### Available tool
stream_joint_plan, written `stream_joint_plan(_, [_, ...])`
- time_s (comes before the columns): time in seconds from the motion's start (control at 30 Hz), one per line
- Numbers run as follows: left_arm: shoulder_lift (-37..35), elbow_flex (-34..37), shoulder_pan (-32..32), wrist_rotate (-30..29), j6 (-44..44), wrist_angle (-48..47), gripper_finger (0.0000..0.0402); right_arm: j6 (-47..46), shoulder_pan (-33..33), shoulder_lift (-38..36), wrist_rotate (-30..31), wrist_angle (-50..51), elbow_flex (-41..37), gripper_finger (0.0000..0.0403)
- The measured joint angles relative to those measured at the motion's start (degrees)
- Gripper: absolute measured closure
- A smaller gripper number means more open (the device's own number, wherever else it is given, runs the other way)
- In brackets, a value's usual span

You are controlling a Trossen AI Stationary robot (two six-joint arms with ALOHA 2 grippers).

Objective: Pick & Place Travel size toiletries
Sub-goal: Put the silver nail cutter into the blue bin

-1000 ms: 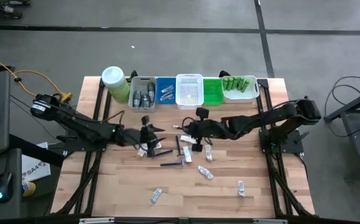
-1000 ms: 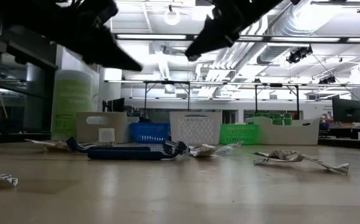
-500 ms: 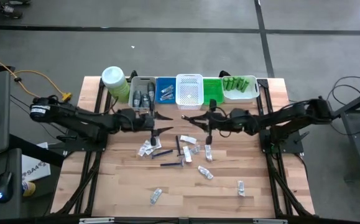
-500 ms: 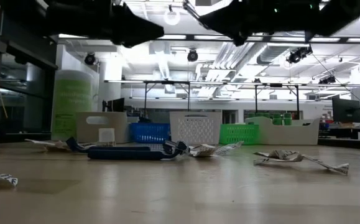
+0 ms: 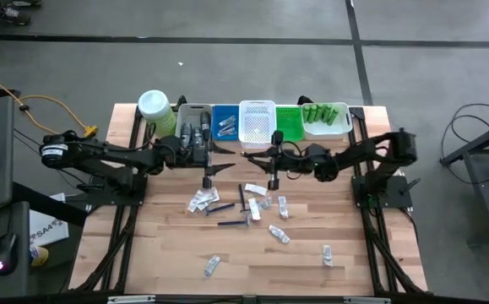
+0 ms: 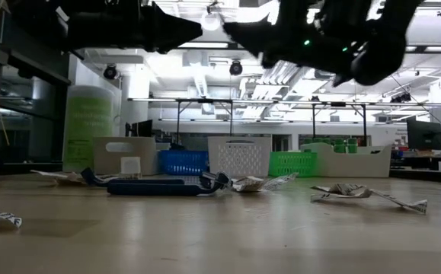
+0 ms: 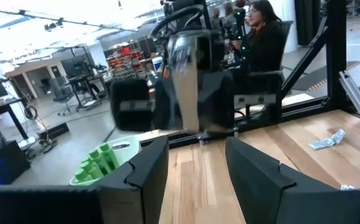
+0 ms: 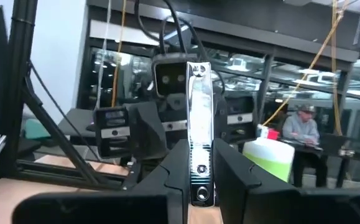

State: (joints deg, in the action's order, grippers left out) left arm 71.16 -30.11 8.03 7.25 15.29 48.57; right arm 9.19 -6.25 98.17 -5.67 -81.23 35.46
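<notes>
My right gripper (image 8: 199,149) is shut on a silver nail clipper (image 8: 198,106), high above the table in front of the bins (image 5: 265,160). It points toward the table's left. My left gripper (image 7: 195,143) faces it from the left (image 5: 214,165), open with nothing between its fingers. Through that gap the left wrist view shows the clipper (image 7: 183,81), blurred. Loose toiletries lie flat on the table below: clear sachets (image 5: 198,201) (image 5: 282,207) and dark sticks (image 5: 220,207). My right gripper pinches the nail clipper by one end (image 8: 200,177) between its two fingers. The fingers run across the clipper, which sticks up above the fingertips. They point about level toward the table's left. The clipper is lifted clear of the table.
Along the far edge stand a grey bin (image 5: 193,127), a blue bin (image 5: 225,122), a white basket (image 5: 258,122), a green basket (image 5: 288,125) and a tray of green bottles (image 5: 327,118), with a pale-green jar (image 5: 155,114) at the left. More sachets (image 5: 212,266) (image 5: 327,255) lie near the front.
Both grippers have swung up from pointing down at the scattered items to about level, and have moved toward the table's far edge. They now face each other in front of the bins. The right one has carried the clipper along.
</notes>
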Motion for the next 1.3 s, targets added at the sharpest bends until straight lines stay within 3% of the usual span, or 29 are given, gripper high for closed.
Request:
stream_joint_plan(0.3, [0.00,0.00,-0.15,0.18,-0.05,0.77,0.0243,-0.37,-1.02,6.34,-4.37,0.26,6.80,0.0364])
stream_joint_plan(1.3, [-0.02,-0.02,-0.15,0.61,-4.99,4.87,0.0243,-0.33,-0.99,6.36,-6.31,1.35,6.71,0.0364])
